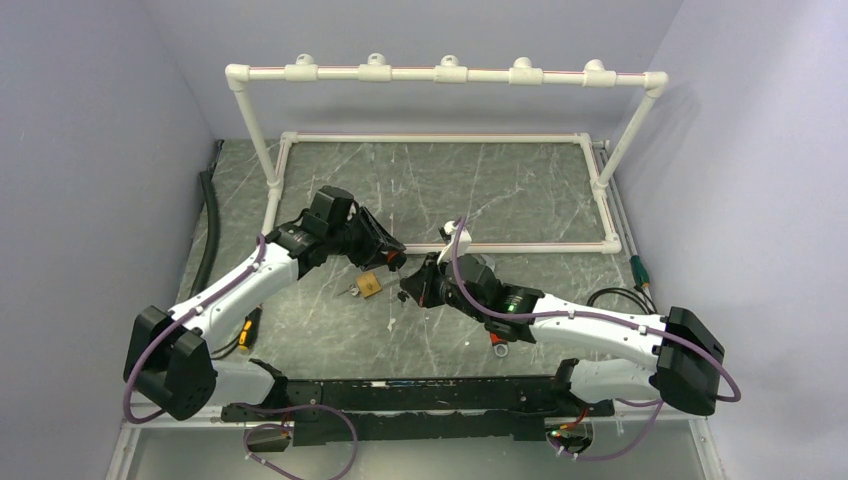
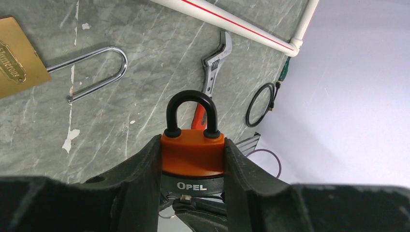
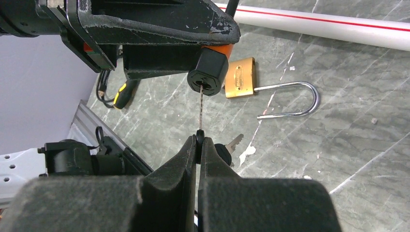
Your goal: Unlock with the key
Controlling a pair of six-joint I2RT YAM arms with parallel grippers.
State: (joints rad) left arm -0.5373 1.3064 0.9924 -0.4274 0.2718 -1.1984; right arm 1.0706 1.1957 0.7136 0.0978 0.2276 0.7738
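Note:
My left gripper [image 2: 192, 141] is shut on an orange and black OPEL padlock [image 2: 192, 157], gripping its body from both sides above the table, its black shackle closed. In the right wrist view the padlock's black underside [image 3: 208, 73] faces my right gripper [image 3: 199, 140]. That gripper is shut on the head of a key [image 3: 200, 108], seen edge-on. The blade tip meets the keyhole; how deep it sits I cannot tell. A second key [image 3: 234, 142] hangs beside the right fingers. In the top view the two grippers [image 1: 392, 255] [image 1: 408, 283] meet at mid-table.
A brass padlock [image 3: 240, 77] with an open shackle lies on the table below the grippers; it also shows in the top view [image 1: 369, 286]. An adjustable wrench [image 2: 212, 63], a yellow screwdriver [image 1: 247, 330] and a black cable [image 1: 615, 295] lie around. A white PVC frame [image 1: 440, 75] stands behind.

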